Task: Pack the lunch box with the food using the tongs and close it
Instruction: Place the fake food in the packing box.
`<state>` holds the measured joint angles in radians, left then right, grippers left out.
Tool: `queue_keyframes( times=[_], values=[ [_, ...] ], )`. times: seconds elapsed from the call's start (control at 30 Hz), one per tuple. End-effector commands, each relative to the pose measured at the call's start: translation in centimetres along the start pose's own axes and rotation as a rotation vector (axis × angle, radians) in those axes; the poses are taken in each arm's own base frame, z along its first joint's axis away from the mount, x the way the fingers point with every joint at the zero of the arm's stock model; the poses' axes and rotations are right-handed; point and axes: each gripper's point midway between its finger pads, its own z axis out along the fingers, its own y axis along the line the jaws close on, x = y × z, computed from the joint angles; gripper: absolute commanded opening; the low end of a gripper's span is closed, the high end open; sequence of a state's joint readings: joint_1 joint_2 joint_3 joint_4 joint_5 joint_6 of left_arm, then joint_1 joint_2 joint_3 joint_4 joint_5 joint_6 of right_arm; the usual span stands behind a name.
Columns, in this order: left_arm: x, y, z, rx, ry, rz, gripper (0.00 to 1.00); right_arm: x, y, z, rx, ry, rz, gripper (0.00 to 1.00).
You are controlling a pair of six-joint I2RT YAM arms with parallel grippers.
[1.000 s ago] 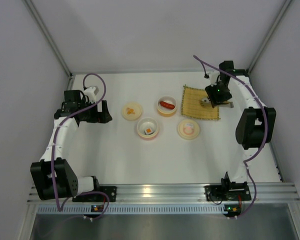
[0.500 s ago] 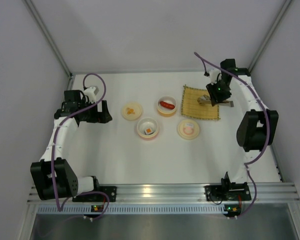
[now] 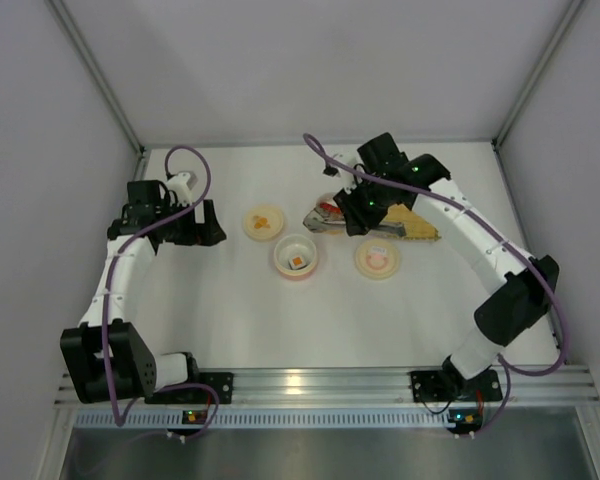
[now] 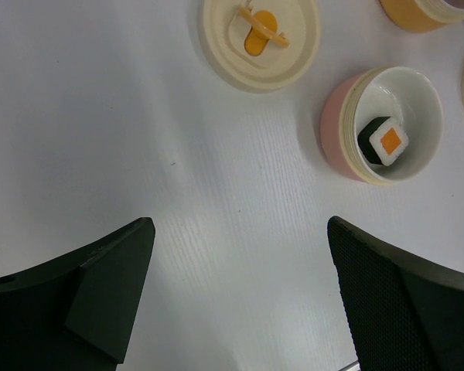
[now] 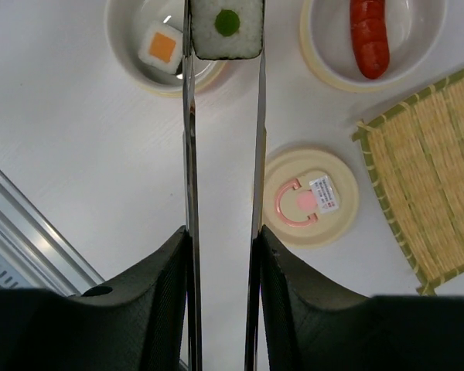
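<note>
Since the earlier frame, my right arm had swung off the bamboo mat [image 5: 425,170] toward the two bowls. It carried a green-centred sushi roll [image 5: 226,28], pinched between the tips of the tongs [image 5: 189,193]. The roll hung in the air close to both bowls and was not yet in either. The right gripper [image 5: 222,255] was closed around the tongs' handles. An orange-centred sushi roll [image 4: 387,141] already sat in the pink-rimmed bowl [image 4: 334,135], and the red sausage [image 5: 369,35] lay in the orange-rimmed bowl [image 5: 325,69]. I judged the packing nearly done: one roll left to drop in. Both lids were still off: the pink-print lid [image 5: 309,232] and the orange-print lid [image 4: 232,54] lay flat on the table beside the bowls. The left gripper [image 4: 240,263] hovered off to the left, jaws wide apart, holding nothing.
</note>
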<state>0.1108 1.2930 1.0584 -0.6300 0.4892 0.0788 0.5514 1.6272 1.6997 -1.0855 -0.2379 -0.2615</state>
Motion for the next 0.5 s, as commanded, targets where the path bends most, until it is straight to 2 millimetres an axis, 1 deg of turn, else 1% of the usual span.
queue_keyframes(
  times=[0.0,0.03,0.1,0.13,0.2,0.47],
  values=[
    [-1.6,-0.6,-1.2,0.010,-0.059,0.029,0.98,-1.2,2.1,1.3,-0.025,-0.015,-0.005,0.00],
    [-1.6,-0.6,-1.2,0.010,-0.058,0.029,0.98,-1.4,3.1,2.2,-0.039,0.002,-0.030,0.00],
    [-1.5,-0.6,-1.2,0.007,-0.055,0.030,0.98,-1.5,3.8,3.0,-0.043,0.021,-0.055,0.00],
    [-1.5,-0.6,-1.2,0.007,-0.058,0.032,0.98,-1.7,4.5,3.7,-0.051,0.034,-0.072,0.00],
    [-1.3,-0.5,-1.0,0.007,-0.052,0.027,0.99,-2.0,5.0,4.6,-0.057,0.052,-0.085,0.00],
    [-0.8,-0.2,-0.7,-0.001,-0.045,0.031,0.98,-2.0,6.4,6.3,-0.080,0.089,-0.065,0.00]
  ],
)
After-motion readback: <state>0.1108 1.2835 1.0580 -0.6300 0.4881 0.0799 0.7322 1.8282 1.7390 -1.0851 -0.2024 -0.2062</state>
